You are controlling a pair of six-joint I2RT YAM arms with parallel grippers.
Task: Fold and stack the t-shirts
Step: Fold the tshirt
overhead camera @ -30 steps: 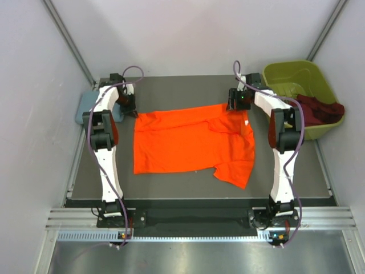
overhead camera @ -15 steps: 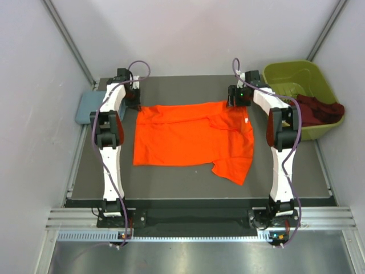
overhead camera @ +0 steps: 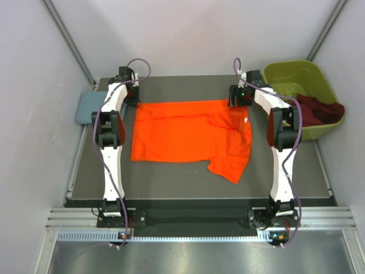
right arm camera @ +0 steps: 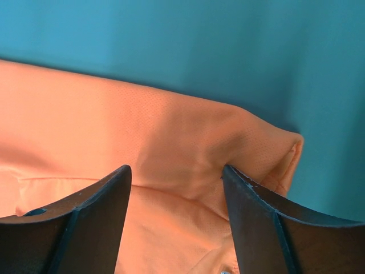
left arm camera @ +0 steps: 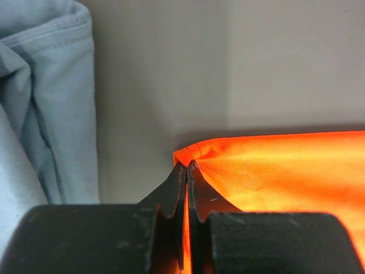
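Note:
An orange t-shirt (overhead camera: 188, 134) lies spread on the dark table, with one sleeve trailing toward the near right. My left gripper (overhead camera: 133, 101) is at its far left corner, and the left wrist view shows it (left arm camera: 187, 165) shut on that corner of the orange fabric (left arm camera: 274, 165). My right gripper (overhead camera: 239, 104) is at the shirt's far right corner. In the right wrist view it (right arm camera: 177, 174) is open, its fingers (right arm camera: 97, 200) spread over the orange fabric (right arm camera: 165, 142) near the hem.
A folded light blue shirt (overhead camera: 86, 107) lies at the table's left edge, also seen in the left wrist view (left arm camera: 45, 103). A green bin (overhead camera: 296, 80) at the far right holds a maroon garment (overhead camera: 319, 109). Grey walls enclose the table (overhead camera: 171, 182).
My left gripper has moved toward the far edge with the shirt corner, pulling the far edge straight and shifting the shirt back and left. The right gripper has barely moved.

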